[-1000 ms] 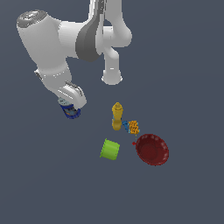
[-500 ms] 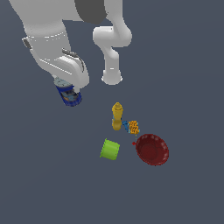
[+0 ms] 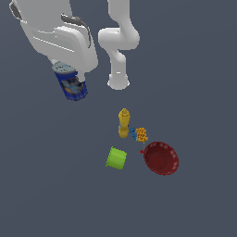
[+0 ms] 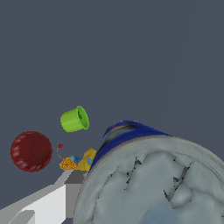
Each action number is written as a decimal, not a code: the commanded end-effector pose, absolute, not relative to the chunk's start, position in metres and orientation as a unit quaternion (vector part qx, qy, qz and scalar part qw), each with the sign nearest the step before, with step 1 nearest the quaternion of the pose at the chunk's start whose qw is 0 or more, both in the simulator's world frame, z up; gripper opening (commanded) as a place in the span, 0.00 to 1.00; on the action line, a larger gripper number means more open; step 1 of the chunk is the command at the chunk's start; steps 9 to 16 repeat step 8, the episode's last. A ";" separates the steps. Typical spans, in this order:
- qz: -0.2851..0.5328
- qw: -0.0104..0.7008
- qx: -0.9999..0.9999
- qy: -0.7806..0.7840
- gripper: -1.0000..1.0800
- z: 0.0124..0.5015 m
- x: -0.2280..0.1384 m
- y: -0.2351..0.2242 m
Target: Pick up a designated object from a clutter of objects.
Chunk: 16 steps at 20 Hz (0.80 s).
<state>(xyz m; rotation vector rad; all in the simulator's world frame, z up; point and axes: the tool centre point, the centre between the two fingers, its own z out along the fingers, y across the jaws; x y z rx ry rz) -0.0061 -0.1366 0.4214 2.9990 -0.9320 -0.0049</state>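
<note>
Slate-grey, bare floor (image 3: 194, 69) spreads beneath the end effector (image 3: 74, 76), clamped on the blue can (image 3: 71, 85).

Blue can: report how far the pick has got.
Done: the blue can is in the gripper, tilted, apart from the yellow bottle, green cup, small box and red bowl. In hand: carrying it aloft. Left: nothing visible beyond holding the grasp.
</note>
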 end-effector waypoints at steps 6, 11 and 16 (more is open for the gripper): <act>0.000 0.000 0.955 -0.297 0.00 0.441 -0.002 -0.132; 0.000 0.000 0.955 -0.297 0.00 0.442 -0.001 -0.132; 0.000 0.000 0.955 -0.297 0.00 0.442 -0.001 -0.132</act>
